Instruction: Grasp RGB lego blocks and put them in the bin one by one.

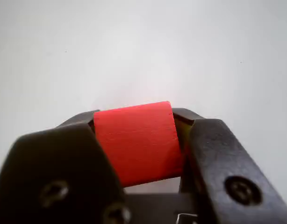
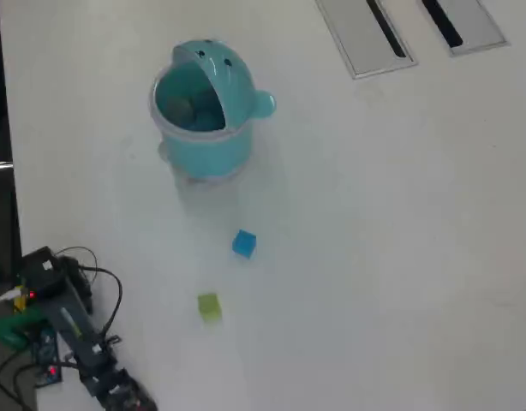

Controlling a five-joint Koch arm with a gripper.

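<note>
Table (image 2: 400,257) white; 2 grey slotted panels (image 2: 366,34).

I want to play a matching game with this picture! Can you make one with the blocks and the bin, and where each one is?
Things:
1. red block
2. blue block
3. yellow-green block
4. teal bin

Places:
A. on the table, nearest the bin
B. standing near the top of the overhead view
C. clamped in the gripper
D. on the table, farther from the bin

Pairs: 1-C, 2-A, 3-D, 4-B
</note>
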